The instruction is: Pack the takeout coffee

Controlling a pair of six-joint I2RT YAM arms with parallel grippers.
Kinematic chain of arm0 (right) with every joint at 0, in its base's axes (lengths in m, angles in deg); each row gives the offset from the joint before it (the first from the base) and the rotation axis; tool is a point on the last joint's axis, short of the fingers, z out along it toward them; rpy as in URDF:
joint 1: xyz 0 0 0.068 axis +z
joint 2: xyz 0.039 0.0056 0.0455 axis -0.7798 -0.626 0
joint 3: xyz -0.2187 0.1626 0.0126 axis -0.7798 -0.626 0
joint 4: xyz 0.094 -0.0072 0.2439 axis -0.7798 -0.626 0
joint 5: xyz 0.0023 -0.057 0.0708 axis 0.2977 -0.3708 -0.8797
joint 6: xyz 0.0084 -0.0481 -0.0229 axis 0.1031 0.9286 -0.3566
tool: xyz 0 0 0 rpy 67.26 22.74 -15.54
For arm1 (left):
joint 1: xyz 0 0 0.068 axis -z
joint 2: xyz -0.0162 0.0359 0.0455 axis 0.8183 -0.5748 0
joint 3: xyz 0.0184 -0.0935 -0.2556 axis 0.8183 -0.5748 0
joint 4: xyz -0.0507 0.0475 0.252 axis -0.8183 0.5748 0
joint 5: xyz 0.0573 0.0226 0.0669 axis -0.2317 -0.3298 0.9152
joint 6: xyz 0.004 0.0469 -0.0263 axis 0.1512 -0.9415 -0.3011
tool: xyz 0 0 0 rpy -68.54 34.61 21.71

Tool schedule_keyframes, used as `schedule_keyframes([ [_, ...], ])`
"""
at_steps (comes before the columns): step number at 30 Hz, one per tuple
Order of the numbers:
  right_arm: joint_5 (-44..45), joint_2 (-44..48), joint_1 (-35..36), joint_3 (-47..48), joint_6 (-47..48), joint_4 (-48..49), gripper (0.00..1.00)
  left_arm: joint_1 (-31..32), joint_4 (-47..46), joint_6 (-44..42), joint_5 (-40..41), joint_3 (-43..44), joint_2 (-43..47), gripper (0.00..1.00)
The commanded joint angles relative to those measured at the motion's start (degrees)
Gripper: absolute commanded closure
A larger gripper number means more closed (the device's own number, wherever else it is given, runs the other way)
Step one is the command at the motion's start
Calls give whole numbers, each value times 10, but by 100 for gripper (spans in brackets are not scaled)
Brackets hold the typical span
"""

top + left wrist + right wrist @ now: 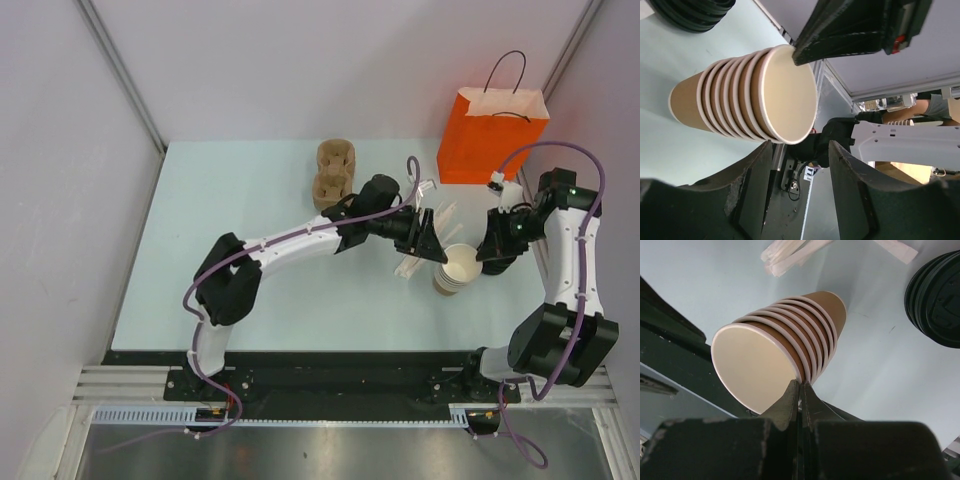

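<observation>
No lidded coffee cup shows in any view. A stack of lidless tan paper cups (457, 268) stands on the table at the right; it also shows in the left wrist view (740, 100) and the right wrist view (785, 345). My right gripper (483, 262) (800, 385) is shut, its tips pinched on the right rim of the top cup. My left gripper (437, 250) (800, 150) is open and empty, right beside the stack's left side, apart from it. The brown pulp carrier (335, 172) sits at the back centre.
An orange paper bag (490, 135) stands at the back right. A stack of black lids (936, 300) (690, 12) lies close to the cups. Paper-wrapped sticks (425, 235) (790, 255) lie under my left gripper. White walls close in on both sides.
</observation>
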Motion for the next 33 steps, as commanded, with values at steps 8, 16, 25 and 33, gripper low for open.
schedule_keyframes([
  [8,-15,37,13,-10,7,-100,100,18,28,1,34,41,-16,54],
  [16,-15,43,18,-15,8,-99,100,24,16,12,24,51,-25,71],
  [25,-15,46,23,-16,8,-100,100,27,35,10,39,55,-28,64],
  [33,-15,50,26,-15,9,-100,100,25,60,15,65,53,-28,62],
])
